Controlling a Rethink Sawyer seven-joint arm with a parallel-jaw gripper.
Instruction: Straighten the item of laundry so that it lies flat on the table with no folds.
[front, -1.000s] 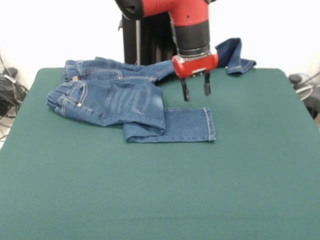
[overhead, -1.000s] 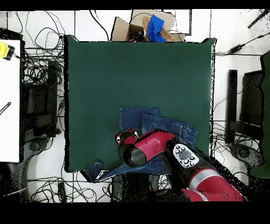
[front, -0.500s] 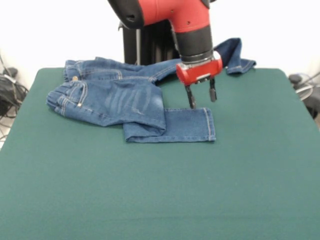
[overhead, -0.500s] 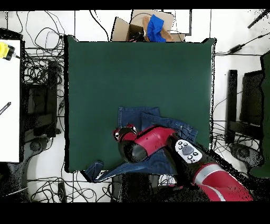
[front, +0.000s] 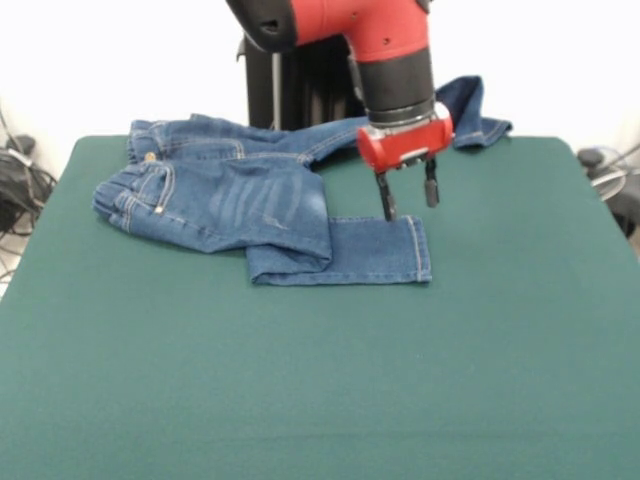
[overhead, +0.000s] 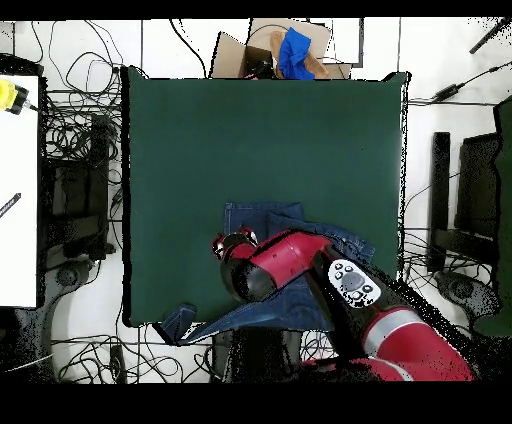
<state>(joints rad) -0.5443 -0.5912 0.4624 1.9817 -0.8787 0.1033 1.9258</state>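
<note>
The jeans (front: 230, 205) are seen lying crumpled on the far half of the table (front: 320, 380), not flat. In the front view the waistband end is bunched at the left, with the seat and faded whitish patches facing up. One leg is folded across toward the right, and its hemmed cuff lies flat near the table's middle. The other leg is stretched along the far edge to the right, behind the arm, and its cuff is draped off the table's far right corner.

The gripper (front: 408, 195) is held above the cloth at the far side of the folded leg's cuff. Its two black fingers (front: 385, 200) are spread apart and pointed down. The left fingertip is seen right at the cuff's far edge; contact cannot be confirmed from this angle, it may just be hovering. The right fingertip is placed over bare green cloth just past the cuff. Nothing is pinched between them.

In the overhead view much of the jeans (overhead: 262, 217) is covered by the red arm (overhead: 290, 262); the folded leg's end, part of the waist end and much of the second leg are exposed, with its cuff hanging off the table (overhead: 260, 130) edge at the lower left. A cardboard box (overhead: 270, 50) with a blue item inside is seen beyond the table's opposite edge.
</note>
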